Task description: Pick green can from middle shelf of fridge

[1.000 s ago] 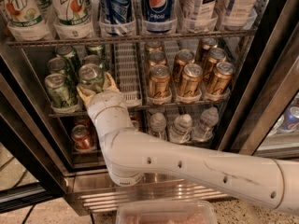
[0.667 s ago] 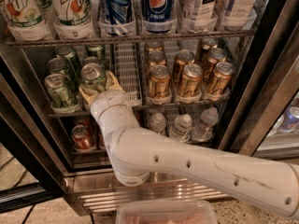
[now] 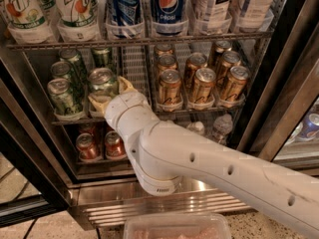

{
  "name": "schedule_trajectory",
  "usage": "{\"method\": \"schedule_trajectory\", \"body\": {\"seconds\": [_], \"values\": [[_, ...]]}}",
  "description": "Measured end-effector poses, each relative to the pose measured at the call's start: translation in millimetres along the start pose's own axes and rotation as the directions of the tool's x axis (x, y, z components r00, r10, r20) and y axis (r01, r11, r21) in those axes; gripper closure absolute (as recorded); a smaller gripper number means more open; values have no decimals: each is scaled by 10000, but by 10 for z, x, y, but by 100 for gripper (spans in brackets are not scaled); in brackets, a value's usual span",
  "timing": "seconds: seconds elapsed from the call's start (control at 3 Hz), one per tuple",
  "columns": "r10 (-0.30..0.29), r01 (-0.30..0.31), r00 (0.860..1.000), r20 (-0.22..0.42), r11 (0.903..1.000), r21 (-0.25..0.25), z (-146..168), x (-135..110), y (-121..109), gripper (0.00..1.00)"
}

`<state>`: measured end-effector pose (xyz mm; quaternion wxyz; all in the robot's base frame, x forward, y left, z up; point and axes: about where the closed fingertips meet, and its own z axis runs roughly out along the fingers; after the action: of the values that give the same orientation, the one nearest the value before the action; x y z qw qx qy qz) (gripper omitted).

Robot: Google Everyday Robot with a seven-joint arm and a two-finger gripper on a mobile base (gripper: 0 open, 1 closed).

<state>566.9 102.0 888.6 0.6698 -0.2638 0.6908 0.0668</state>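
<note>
Gripper (image 3: 108,94): inside the fridge (image 3: 99,193); jaws clamped round the green can (image 3: 102,81)
Green can: upright, front-left of the middle shelf (image 3: 199,111); gold cans (image 3: 202,85) right
Room: speckled floor (image 3: 45,230) below

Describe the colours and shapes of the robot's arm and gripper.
The arm is white, thick and tubular, with rounded joints and small dark holes; no cables show. The gripper, at the green can on the middle shelf, is pale yellow.
</note>
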Motion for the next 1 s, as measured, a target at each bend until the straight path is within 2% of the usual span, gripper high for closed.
{"method": "schedule_trajectory", "body": {"seconds": [0.33,0.67,1.0], "values": [[-418,384,9982,-433,9963,-765,-119,79,-64,100],[-1287,1178,9888,-762,9841,-1329,-231,178,-231,100],[-2033,1801,9754,-851,9577,-2243,-320,263,-151,100]]}}
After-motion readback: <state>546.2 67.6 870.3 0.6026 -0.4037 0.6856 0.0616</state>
